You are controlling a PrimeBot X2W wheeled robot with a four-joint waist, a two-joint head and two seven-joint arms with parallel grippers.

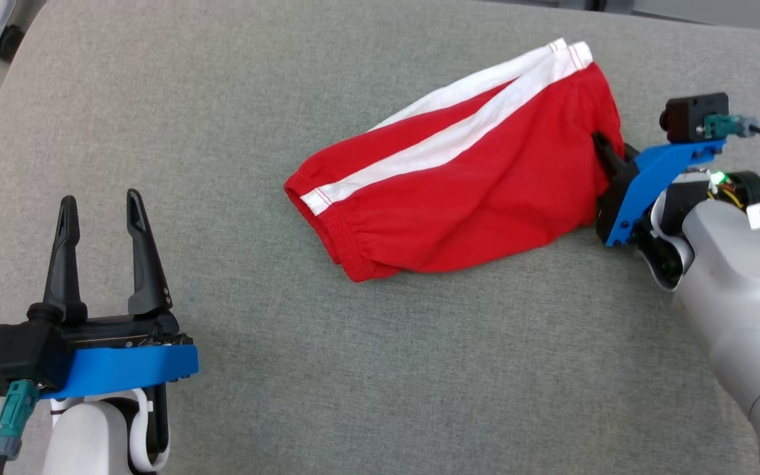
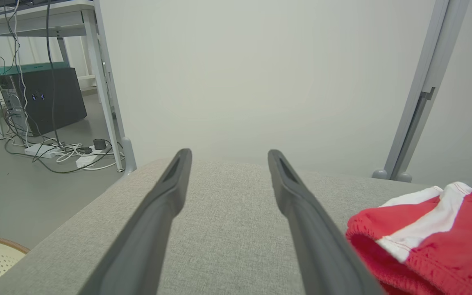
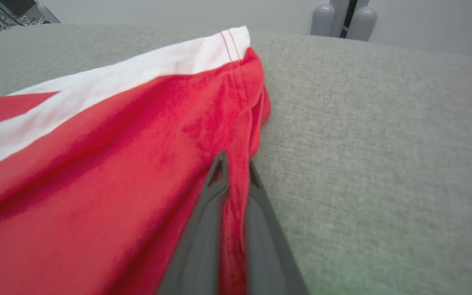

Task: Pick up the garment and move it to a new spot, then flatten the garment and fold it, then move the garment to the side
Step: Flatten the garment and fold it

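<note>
Right gripper (image 3: 236, 166): fingers closed on a fold at the right-hand edge of the garment (image 1: 459, 178); the right wrist view shows red cloth pinched between them.
Left gripper (image 1: 99, 211): fingers spread, holding nothing, well apart from the garment.
Garment: red shorts with white side stripes, lying rumpled on the grey fabric surface (image 1: 353, 363), elastic waistband toward the left gripper.
Left wrist view: past the surface's edge stand a desk (image 2: 55, 16), a dark computer tower (image 2: 55, 100) and floor cables (image 2: 64, 151).
Open room: bare surface in front and to the left of the garment.
</note>
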